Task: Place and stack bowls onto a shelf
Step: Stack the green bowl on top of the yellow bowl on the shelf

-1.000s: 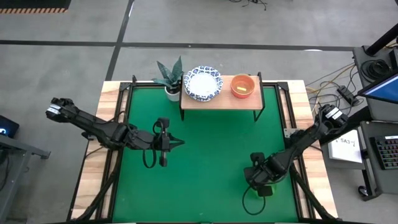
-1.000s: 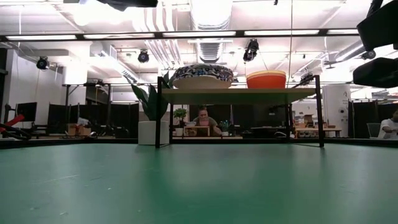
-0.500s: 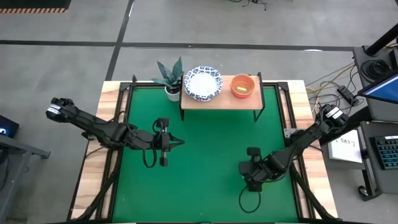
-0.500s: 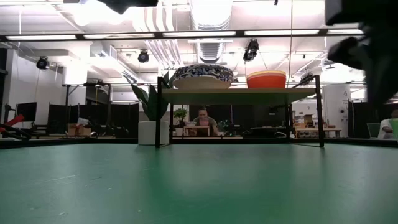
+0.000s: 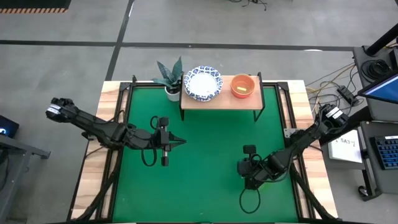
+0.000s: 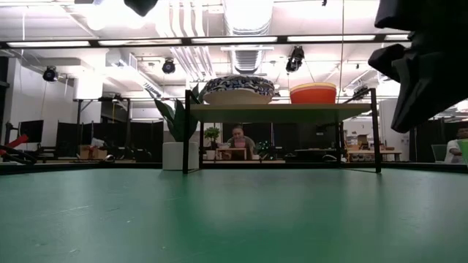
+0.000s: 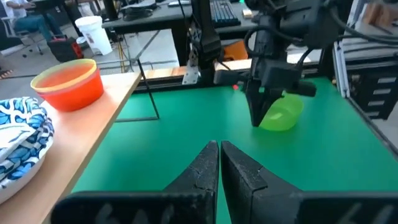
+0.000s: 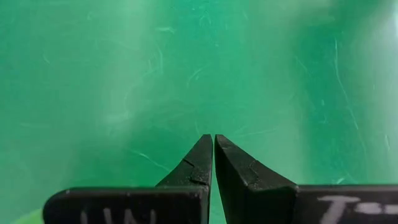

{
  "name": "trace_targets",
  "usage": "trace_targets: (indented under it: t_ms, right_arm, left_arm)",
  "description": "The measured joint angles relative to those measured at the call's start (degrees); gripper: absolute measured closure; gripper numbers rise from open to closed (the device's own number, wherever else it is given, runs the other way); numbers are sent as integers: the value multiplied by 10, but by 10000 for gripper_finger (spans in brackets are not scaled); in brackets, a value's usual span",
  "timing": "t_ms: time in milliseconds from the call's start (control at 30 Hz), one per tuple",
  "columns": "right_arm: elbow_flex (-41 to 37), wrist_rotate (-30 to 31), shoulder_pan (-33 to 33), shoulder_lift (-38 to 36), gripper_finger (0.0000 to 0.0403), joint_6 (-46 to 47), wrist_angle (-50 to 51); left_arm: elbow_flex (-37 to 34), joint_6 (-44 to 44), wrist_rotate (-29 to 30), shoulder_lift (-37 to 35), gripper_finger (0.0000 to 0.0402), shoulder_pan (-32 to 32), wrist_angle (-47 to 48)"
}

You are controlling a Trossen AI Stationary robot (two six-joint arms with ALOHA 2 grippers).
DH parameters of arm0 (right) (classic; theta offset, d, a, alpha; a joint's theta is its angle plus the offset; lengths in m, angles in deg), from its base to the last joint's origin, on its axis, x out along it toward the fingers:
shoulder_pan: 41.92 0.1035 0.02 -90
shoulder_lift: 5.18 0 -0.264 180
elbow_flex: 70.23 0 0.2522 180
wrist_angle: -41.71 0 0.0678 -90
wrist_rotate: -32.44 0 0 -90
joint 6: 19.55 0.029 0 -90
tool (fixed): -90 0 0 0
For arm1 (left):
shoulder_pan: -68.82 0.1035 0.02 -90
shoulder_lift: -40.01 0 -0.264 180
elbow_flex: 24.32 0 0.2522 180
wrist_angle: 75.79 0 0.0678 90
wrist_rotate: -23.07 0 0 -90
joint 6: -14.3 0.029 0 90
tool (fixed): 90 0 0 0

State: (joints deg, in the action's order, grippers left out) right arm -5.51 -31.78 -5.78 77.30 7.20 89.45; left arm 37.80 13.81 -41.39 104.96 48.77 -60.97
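Note:
On the light wood shelf [image 5: 227,99], a white bowl with a blue-patterned rim [image 5: 203,82] stands beside an orange-red bowl [image 5: 243,86] with yellow showing inside it. A small green bowl [image 7: 283,115] shows best in the left wrist view, low over the green mat on the near side of my right gripper [image 7: 256,121]. That gripper [image 5: 247,173] points down over the mat's right near part, and its fingers [image 8: 213,138] are shut. My left gripper [image 5: 180,142] is shut and hovers level over the mat's left middle, pointing to the table's right. My right gripper's finger [image 7: 258,112] stands in front of the green bowl's rim [image 7: 268,114] in the left wrist view. I cannot tell whether it touches the bowl. Its own wrist view shows nothing between the shut fingertips.
A potted plant [image 5: 169,78] in a white pot stands at the shelf's left end. The shelf's black legs [image 6: 186,131] rise from the far part of the mat. Open mat [image 5: 205,168] lies between the two grippers. A person [image 6: 238,139] sits in the room beyond the table.
My right gripper has moved toward the table's left and slightly toward the far edge. In the low view it has come in from the right edge. My left gripper has barely moved.

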Motion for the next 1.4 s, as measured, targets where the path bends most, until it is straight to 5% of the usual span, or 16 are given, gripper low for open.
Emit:
trace_targets:
  t_ms: [333,733,1167,1400]
  right_arm:
    - [-67,46,41,-98,394,-10,-7]
    - [-195,38,98,-258,389,35,-137]
    - [-204,-24,97,-266,224,143,-135]
    - [-218,-18,97,-258,198,158,-134]
  left_arm:
    - [2,-8,0,0,402,0,-56]
    - [2,-20,0,3,402,0,-76]
    - [3,-16,0,3,402,0,-76]
    - [3,-16,0,3,402,0,-75]
